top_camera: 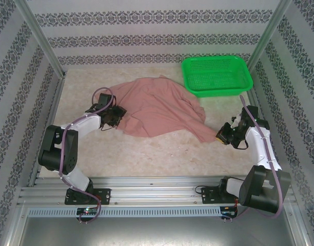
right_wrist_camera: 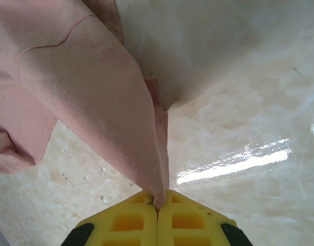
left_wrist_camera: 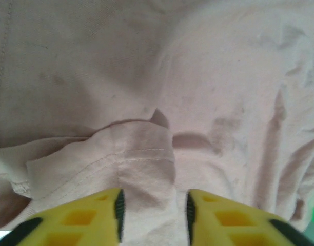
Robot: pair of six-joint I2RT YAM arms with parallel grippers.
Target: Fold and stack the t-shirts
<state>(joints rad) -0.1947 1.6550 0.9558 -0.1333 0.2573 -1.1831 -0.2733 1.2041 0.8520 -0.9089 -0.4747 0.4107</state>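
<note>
Floral-striped wallpaper panels close three sides of a pale, marble-patterned tabletop where my two arms work on a single garment. A dusty salmon-pink cloth t-shirt lies rumpled across the middle of the table, a little toward the far side. Its far right edge is just beside a green plastic mesh basket that sits in the far right corner.

My left gripper is at the shirt's left edge, low over the cloth. Seen from the left wrist, its yellow fingers stand parted, with a hemmed fold of the pink cloth lying in the gap between them. Whether the pads press on that fold I cannot tell. Beyond the fold, creased cloth spreads across the rest of that view.

My right gripper is near the right side of the table, at the tip of a narrow tail of cloth that runs out from the main heap. Seen from the right wrist, its yellow fingers are clenched together on a corner of the shirt. The cloth leads away from the pinch in a taut, seamed ridge and casts a shadow on the glossy table, where a bright streak of light reflects to the right.

Silver metal rails along the near edge carry both arm bases.
</note>
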